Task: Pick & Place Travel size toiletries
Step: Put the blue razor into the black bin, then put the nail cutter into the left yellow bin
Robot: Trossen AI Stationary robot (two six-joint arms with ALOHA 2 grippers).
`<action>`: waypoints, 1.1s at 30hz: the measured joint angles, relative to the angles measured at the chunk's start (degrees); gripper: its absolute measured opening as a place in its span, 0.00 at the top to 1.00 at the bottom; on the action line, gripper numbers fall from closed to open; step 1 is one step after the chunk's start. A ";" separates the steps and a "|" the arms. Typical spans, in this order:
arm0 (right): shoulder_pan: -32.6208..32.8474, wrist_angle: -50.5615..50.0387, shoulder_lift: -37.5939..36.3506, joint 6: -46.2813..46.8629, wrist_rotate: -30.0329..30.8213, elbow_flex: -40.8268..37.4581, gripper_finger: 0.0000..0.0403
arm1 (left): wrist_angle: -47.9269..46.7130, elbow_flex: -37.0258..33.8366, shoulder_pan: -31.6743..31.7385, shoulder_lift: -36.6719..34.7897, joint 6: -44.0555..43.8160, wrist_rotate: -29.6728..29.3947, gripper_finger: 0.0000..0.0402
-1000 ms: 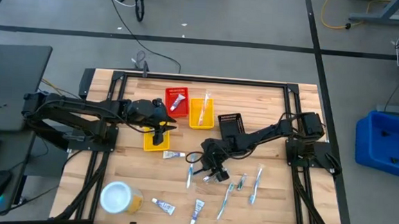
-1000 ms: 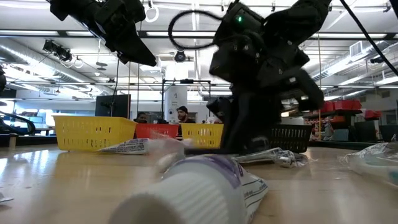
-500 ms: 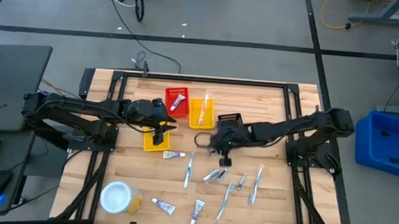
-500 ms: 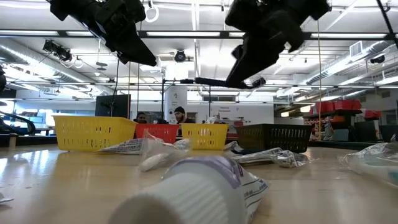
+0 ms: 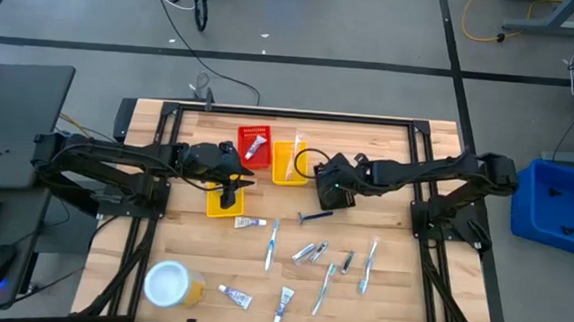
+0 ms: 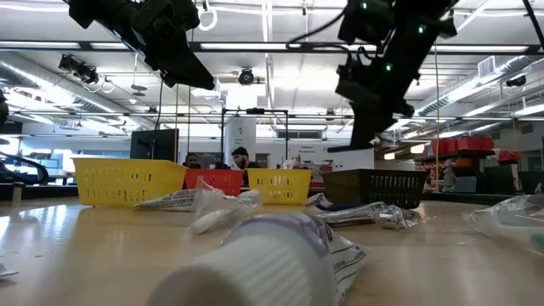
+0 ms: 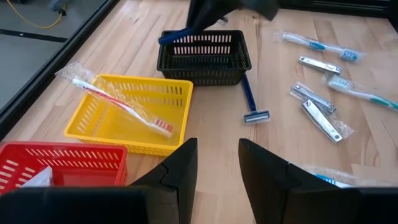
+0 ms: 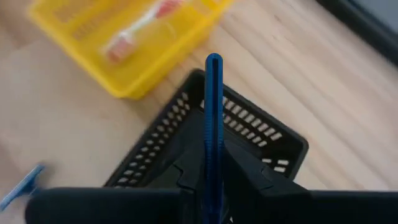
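Right end effector (image 8: 212,177) is clamped on a dark blue razor (image 8: 213,112) by its handle, hovering over the black basket (image 8: 249,155). Razor looks light, stiff, slick plastic w/ a sharp head, so mid-handle grip is best. A second razor (image 5: 314,217) lies on the tabletop (image 5: 410,278) near the basket. Left end effector (image 7: 214,165) is spread, empty, waiting above the yellow baskets.

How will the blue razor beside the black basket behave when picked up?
The blue razor looks like thin straight plastic, so it is probably stiff and light. Its wide head likely stops rolling. The slim handle may pivot if gripped near one end.
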 joint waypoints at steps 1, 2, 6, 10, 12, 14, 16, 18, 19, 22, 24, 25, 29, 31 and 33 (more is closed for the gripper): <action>-0.36 1.04 0.00 1.02 -0.02 -1.16 0.87 | 0.04 0.00 0.02 0.00 0.01 0.00 0.69; -0.69 1.98 0.00 1.56 -0.07 -2.22 0.86 | 0.05 0.00 0.02 0.00 0.08 0.00 0.69; -1.73 7.90 0.00 2.35 -0.39 -5.83 0.86 | 0.04 0.00 0.01 0.00 0.13 -0.61 0.69; -2.79 11.24 0.00 -1.40 -6.11 -8.59 0.86 | 0.02 0.00 0.00 0.00 0.13 -0.66 0.69; -2.87 11.72 0.00 -2.37 -7.40 -9.72 0.86 | 0.04 0.00 0.01 0.00 0.15 -0.68 0.69; -2.87 11.59 0.00 -2.42 -7.43 -10.40 0.85 | 0.04 0.00 0.00 0.00 0.15 -0.75 0.69; -2.87 11.75 0.00 -2.85 -7.44 -10.74 0.85 | 0.04 0.00 0.00 0.00 0.15 -0.75 0.69; -2.87 11.23 0.00 -3.71 -7.45 -10.83 0.84 | 0.04 0.00 0.02 0.00 0.15 -0.76 0.69; -2.87 11.51 0.00 -3.82 -7.43 -10.83 0.84 | 0.04 0.00 0.01 0.00 0.15 -0.79 0.69; -3.11 11.98 0.00 -4.58 -7.45 -10.83 0.80 | 0.05 0.00 0.00 0.00 0.15 -0.79 0.69; -3.30 12.06 0.00 -5.01 -7.42 -10.83 0.76 | 0.04 0.00 0.00 0.00 0.06 -0.81 0.69; -3.49 12.05 0.00 -5.16 -7.41 -10.83 0.74 | 0.04 0.00 0.00 0.00 0.02 -0.81 0.69; -4.07 13.74 0.00 -5.22 -7.41 -10.83 0.65 | 0.04 0.00 0.01 0.00 0.00 -0.81 0.69; -4.16 16.00 0.00 -5.41 -7.41 -10.83 0.62 | 0.04 0.00 0.00 0.00 0.00 -0.81 0.69; -4.04 18.86 -0.37 -6.87 -7.64 -10.83 0.59 | 0.04 0.00 0.00 0.00 0.00 -0.81 0.69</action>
